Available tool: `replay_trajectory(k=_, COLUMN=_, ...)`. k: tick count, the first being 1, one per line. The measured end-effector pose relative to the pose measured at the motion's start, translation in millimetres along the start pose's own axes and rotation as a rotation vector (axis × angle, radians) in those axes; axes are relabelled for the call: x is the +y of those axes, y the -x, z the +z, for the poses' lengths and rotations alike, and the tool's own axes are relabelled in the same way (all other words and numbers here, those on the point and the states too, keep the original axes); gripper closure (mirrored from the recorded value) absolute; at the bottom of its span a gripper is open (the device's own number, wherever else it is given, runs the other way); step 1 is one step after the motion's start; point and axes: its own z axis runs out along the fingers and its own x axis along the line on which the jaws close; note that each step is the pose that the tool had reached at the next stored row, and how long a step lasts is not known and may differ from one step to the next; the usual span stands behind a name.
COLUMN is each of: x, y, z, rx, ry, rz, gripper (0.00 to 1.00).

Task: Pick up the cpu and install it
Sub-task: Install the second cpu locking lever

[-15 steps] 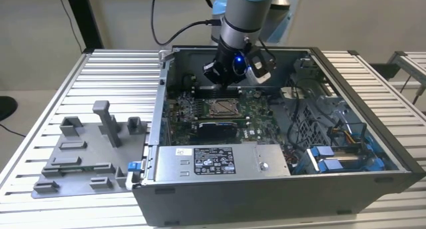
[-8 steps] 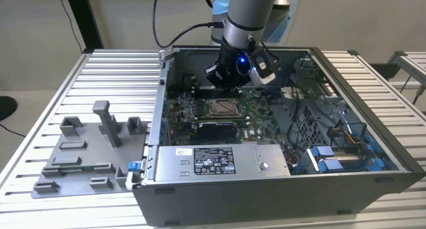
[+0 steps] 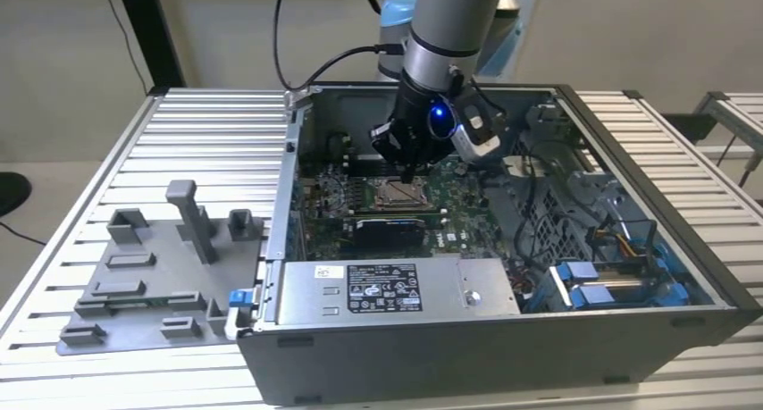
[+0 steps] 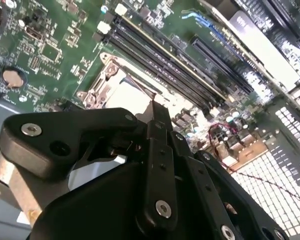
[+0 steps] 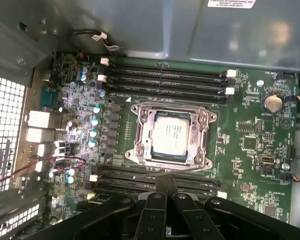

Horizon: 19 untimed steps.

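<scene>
Pale silver-grey metal marks the cpu (image 5: 172,134), which sits flat inside the square socket frame (image 5: 141,139) on the green motherboard (image 5: 250,165). In the exterior view the same chip (image 3: 399,193) appears as a small bright square near the middle of the open computer case (image 3: 667,240), with the socket frame around it on all four sides.

The arm reaches down into the case from above. Its gripper (image 3: 409,173) hangs just above the chip, at the socket's far edge, and in the first wrist view the gripper (image 5: 165,186) points at the near edge of the socket frame. The two black fingers (image 5: 161,185) lie pressed together with no gap visible between them, and they hold nothing (the chip lies free in the socket, apart from the tips). In the second wrist view the closed fingers (image 4: 159,116) overlap the socket's edge, so contact with the frame cannot be told.

Black memory slots (image 5: 165,80) run in rows on both sides of the socket. A silver box with a white label (image 3: 388,287) sits in the case nearer the camera. At the exterior view's left, a grey plastic fixture (image 3: 155,267) stands on the ribbed metal table (image 3: 203,133), right beside the case.
</scene>
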Motion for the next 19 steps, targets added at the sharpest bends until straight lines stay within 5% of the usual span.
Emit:
replay_trajectory(k=16, x=-0.3, y=-0.3, z=2.1, rx=-0.0001, ry=0.0003, rz=0.000, gripper=1.00)
replay_trajectory(k=19, x=0.6, y=-11.3, z=8.0, rx=0.0000, ry=-0.0001, rz=0.000, gripper=1.00)
